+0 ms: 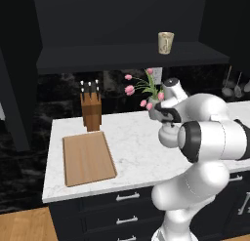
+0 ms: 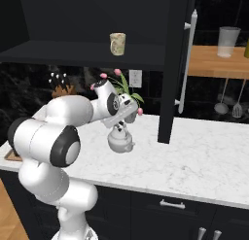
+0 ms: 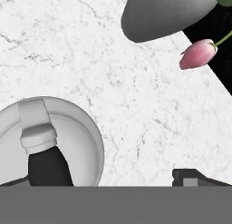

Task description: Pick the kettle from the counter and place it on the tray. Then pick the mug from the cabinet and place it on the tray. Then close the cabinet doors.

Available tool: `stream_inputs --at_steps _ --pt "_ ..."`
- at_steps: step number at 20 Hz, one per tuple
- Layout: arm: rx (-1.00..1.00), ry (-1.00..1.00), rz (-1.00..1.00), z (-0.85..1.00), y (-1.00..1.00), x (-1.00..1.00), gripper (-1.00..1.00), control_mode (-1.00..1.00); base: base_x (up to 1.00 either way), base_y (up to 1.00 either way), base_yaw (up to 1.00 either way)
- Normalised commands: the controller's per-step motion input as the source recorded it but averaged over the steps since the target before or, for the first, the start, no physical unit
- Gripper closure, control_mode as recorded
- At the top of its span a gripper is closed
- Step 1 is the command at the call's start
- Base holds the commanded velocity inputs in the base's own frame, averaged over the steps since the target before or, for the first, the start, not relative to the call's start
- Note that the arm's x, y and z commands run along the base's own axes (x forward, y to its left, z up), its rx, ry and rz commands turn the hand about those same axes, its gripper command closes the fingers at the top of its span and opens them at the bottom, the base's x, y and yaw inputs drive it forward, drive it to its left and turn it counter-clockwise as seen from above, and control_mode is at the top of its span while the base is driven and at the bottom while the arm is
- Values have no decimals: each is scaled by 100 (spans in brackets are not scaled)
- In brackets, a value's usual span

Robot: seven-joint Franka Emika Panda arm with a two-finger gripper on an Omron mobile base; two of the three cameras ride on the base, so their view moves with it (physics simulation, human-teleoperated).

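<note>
The cabinet (image 1: 122, 25), a large black upper unit, is standing open above the bench, its dark shelf (image 1: 132, 57) carrying the cream-beige mug (image 1: 166, 42) upright toward the right end; in the right base view one of the cabinet doors (image 2: 177, 64) is hanging swung outward, its long silver-grey bar handle (image 2: 187, 64) facing the room. The bench (image 1: 132, 142), a white marble-look slab with faint grey veining, is lying over dark drawers (image 1: 124, 208) with silver handles. The white arm (image 1: 205, 137) is reaching over the right part of the bench, bending down toward the kettle. The tray (image 1: 88, 157), a flat light-brown wooden board, is lying on the left part of the bench, well apart from the kettle and bare. Just behind the tray, a wooden knife block (image 1: 91, 110) is standing upright near the wall. A grey vase (image 3: 167, 12) of pink tulips (image 1: 129, 90) is standing near the back of the bench, just beyond the kettle. The kettle (image 2: 120, 139), small, squat and silver-white, is sitting on the bench directly under the hand; in the hand view its rounded lid and dark arched handle are showing at the lower left. The gripper (image 2: 118, 127) is hanging just above the kettle with its jaws spread as wide as they go, gripping nothing; whether a finger is touching the kettle cannot be told.
</note>
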Motion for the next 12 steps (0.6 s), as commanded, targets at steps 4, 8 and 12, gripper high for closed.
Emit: stream_inputs --at_steps 4,8,12 --pt "0 0 0 -20 0 12 -100 -100 0 0 0" --pt "0 0 0 -22 0 3 -100 -100 0 0 0" --pt "-1 0 2 -34 0 -15 -100 -100 0 0 0"
